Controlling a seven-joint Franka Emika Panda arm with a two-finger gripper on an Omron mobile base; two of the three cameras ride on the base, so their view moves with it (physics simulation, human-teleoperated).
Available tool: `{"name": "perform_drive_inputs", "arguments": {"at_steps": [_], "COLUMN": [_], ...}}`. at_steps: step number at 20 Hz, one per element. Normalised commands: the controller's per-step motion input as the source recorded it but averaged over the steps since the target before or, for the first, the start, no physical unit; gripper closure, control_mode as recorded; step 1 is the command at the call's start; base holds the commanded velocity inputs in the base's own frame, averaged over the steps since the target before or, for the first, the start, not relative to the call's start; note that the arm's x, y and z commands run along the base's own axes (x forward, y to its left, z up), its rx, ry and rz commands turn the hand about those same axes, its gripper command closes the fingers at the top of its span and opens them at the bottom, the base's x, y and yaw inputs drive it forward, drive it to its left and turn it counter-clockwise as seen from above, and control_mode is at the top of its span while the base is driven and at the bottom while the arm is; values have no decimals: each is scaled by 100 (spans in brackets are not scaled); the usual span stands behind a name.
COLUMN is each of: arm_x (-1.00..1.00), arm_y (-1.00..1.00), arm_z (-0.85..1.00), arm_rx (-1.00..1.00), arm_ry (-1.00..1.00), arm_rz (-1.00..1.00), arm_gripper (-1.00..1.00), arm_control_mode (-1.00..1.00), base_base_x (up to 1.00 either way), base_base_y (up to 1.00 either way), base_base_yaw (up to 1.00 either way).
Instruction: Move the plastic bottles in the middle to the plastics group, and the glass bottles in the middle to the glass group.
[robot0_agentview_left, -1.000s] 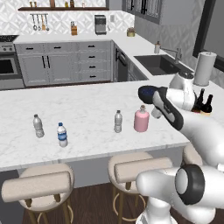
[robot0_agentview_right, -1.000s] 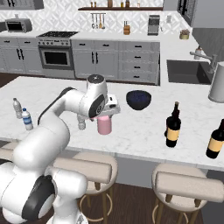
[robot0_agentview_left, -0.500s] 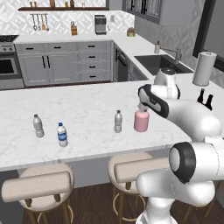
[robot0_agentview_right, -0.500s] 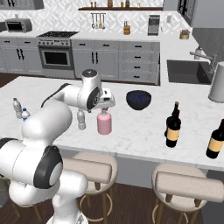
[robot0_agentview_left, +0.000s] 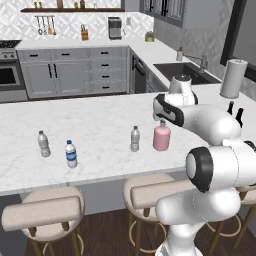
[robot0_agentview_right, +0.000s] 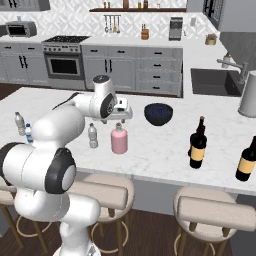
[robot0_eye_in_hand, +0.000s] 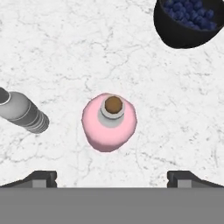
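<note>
We see our gripper (robot0_eye_in_hand: 112, 177) poised directly above the pink bottle (robot0_eye_in_hand: 109, 122), jaws spread wide apart and touching nothing. The bottle stands upright mid-worktop (robot0_agentview_left: 100, 125), with the clear greyish water bottle (robot0_agentview_left: 135, 138) just beside it and a dark bowl (robot0_agentview_right: 158, 113) near on the other side. Three dark wine bottles (robot0_agentview_right: 198, 145) stand toward the sink end; the blue-labelled bottle (robot0_agentview_left: 71, 154) and another clear bottle (robot0_agentview_left: 44, 144) sit at the far end.

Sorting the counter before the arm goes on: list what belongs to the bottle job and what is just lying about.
Job:
pink bottle, under the open end effector
clear water bottle
wine bottles
plastics pair

Lying about:
dark bowl
paper towel roll
stools
</note>
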Motion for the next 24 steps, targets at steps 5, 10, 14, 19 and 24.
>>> {"name": "perform_drive_inputs", "arguments": {"at_steps": [5,10,14,19,24], "arm_x": [25,29,14,17,24], "arm_y": [0,0,0,0,0], "arm_z": [-28,-36,-13,-7,-5], "arm_rx": [6,5,0,0,0], "arm_ry": [0,0,0,0,0], "arm_rz": [0,0,0,0,0], "arm_gripper": [-100,-100,-100,-100,-100], "arm_control_mode": [-100,-100,-100,-100,-100], "base_base_x": [0,0,0,0,0], "base_base_y": [0,0,0,0,0], "base_base_yaw": [0,0,0,0,0]}}
